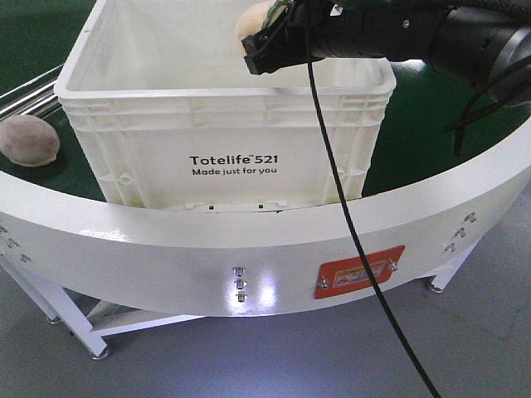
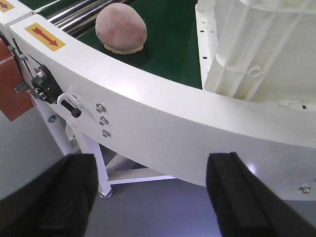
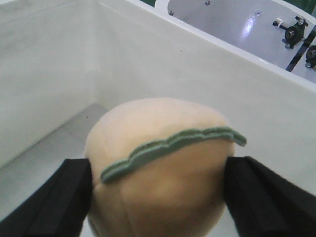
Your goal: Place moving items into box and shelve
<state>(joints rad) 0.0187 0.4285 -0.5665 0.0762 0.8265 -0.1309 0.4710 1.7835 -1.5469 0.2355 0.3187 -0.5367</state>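
The white box, printed "Totelife 521", stands on the green conveyor belt. Above its open top, near the middle, my right gripper is open wide around the pale yellow plush fruit. From the right wrist, that fruit with its green leaf strip fills the space between the two black fingers, over the box's bare inside. The pinkish-brown plush fruit lies on the belt left of the box; the left wrist view shows it beyond the white rim. My left gripper hangs open outside the conveyor.
The conveyor's curved white guard rim runs along the front, with a red label. A black cable hangs across the box front. Metal rollers lie at the far left. Grey floor and white frame legs are below.
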